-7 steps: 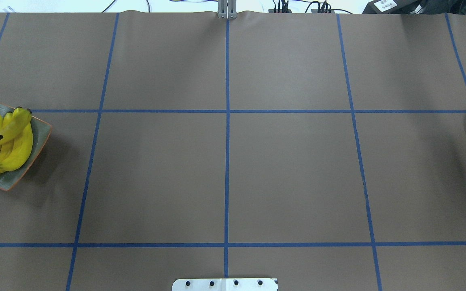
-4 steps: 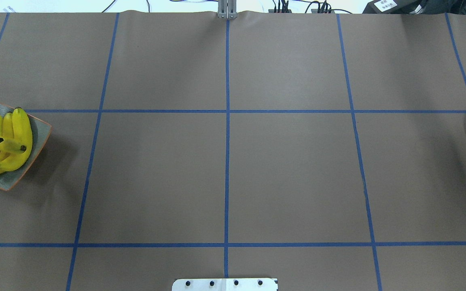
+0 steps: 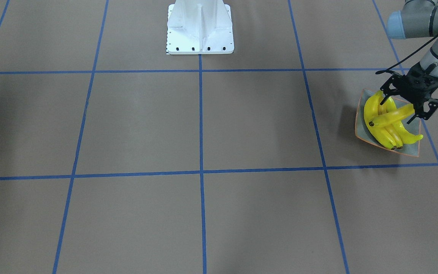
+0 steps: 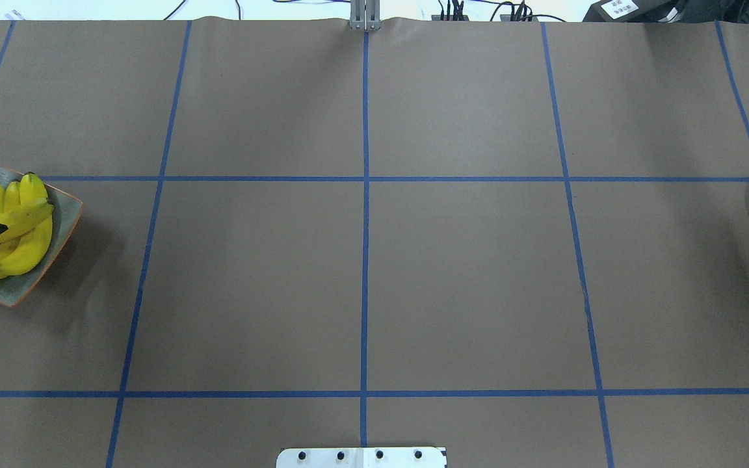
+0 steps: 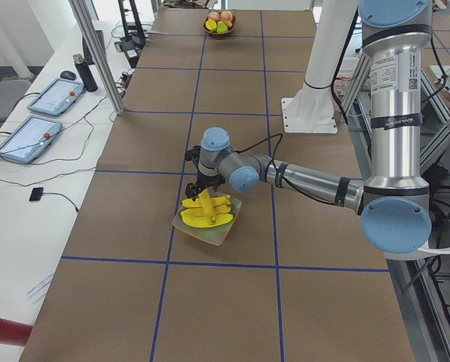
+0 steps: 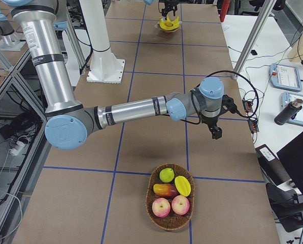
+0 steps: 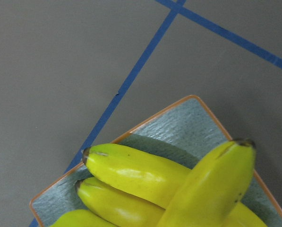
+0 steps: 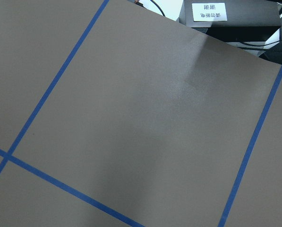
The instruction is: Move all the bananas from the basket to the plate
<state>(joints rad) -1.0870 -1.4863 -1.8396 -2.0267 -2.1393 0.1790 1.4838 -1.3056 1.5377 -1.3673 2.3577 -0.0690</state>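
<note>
within the last second the top banana has been let down. a second ago it was held tilted up over the pile by the left gripper. now it is laid across the other bananas, running from about 8 o'clock to 2 o'clock in the overhead view. the gripper's fingers are seen spread apart on either side of that banana's end, so it is judged to have been released rather than clamped.

all the bananas are found on the plate, at 9 o'clock on the table. the basket is set at 3 o'clock, well apart. only other fruit is seen in it, apples among them, and no banana. the right gripper is hung over bare table near the basket; its fingers are open.

the transfer is therefore judged done, with only the left arm's withdrawal left. the top banana is perched loosely on the pile and could be caught by a careless lift.
</note>
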